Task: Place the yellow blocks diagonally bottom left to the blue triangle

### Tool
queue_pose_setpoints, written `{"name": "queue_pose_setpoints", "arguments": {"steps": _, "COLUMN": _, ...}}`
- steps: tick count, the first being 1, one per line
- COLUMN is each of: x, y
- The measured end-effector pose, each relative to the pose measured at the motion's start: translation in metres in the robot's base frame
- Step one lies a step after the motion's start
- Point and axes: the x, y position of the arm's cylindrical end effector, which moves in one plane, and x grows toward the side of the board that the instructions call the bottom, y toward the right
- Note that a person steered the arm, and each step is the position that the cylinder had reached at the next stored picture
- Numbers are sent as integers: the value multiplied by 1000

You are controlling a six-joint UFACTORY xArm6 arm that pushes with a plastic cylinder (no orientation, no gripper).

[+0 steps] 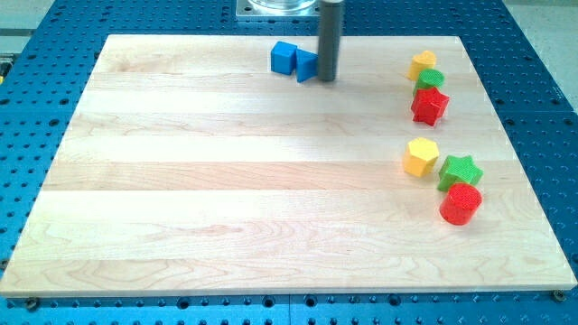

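My tip (327, 78) is at the view's top centre, touching or just right of a blue triangle (306, 66). A blue cube (284, 58) sits just left of the triangle. One yellow block (422, 64) lies at the upper right, at the top of a cluster. A second yellow block (420, 157), hexagon-like, lies at the middle right. Both yellow blocks are far right of my tip and the blue triangle.
A green block (430, 79) and a red star-like block (429, 106) sit right below the upper yellow block. A green star (460, 171) and a red cylinder (461, 203) sit right of and below the lower yellow block. The wooden board (181, 181) rests on a blue perforated table.
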Motion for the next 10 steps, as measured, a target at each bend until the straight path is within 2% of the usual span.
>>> {"name": "queue_pose_setpoints", "arguments": {"steps": 1, "x": -27, "y": 66}}
{"name": "queue_pose_setpoints", "arguments": {"steps": 2, "x": -35, "y": 166}}
{"name": "queue_pose_setpoints", "arguments": {"steps": 3, "x": -12, "y": 179}}
{"name": "queue_pose_setpoints", "arguments": {"steps": 5, "x": 48, "y": -39}}
{"name": "queue_pose_setpoints", "arguments": {"steps": 6, "x": 46, "y": -73}}
{"name": "queue_pose_setpoints", "arguments": {"steps": 7, "x": 93, "y": -141}}
{"name": "queue_pose_setpoints", "arguments": {"steps": 8, "x": 99, "y": -59}}
{"name": "queue_pose_setpoints", "arguments": {"steps": 9, "x": 125, "y": 64}}
{"name": "queue_pose_setpoints", "arguments": {"steps": 10, "x": 164, "y": 112}}
